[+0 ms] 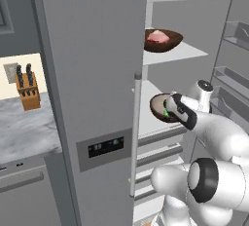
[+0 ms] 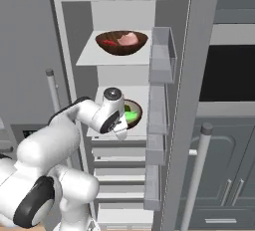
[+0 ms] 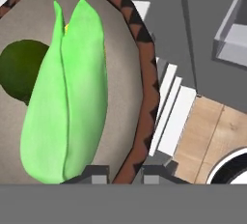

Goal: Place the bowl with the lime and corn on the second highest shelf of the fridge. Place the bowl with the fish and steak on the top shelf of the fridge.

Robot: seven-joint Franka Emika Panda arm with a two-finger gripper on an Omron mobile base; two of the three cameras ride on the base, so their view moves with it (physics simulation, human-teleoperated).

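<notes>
A dark bowl (image 1: 165,41) holding pink steak and fish stands on the top shelf of the fridge (image 1: 187,53), also seen as bowl (image 2: 122,43) on shelf (image 2: 92,55). The brown bowl (image 2: 134,113) with the lime and corn is at the front of the second highest shelf (image 2: 142,93); whether it rests there I cannot tell. My gripper (image 2: 124,122) is shut on its near rim. In the hand view the light-green corn (image 3: 67,97) and dark lime (image 3: 19,71) lie inside the bowl (image 3: 144,73), whose rim passes between my gripper's (image 3: 125,174) finger tips. From the left, gripper (image 1: 168,109) meets bowl (image 1: 157,105).
The fridge's left door (image 1: 92,74) is closed, close beside the arm. The right door (image 2: 189,100) stands open, with bins (image 2: 162,56) along its inner side. Drawers (image 2: 119,175) lie below the shelves. A knife block (image 1: 26,91) stands on the counter at left.
</notes>
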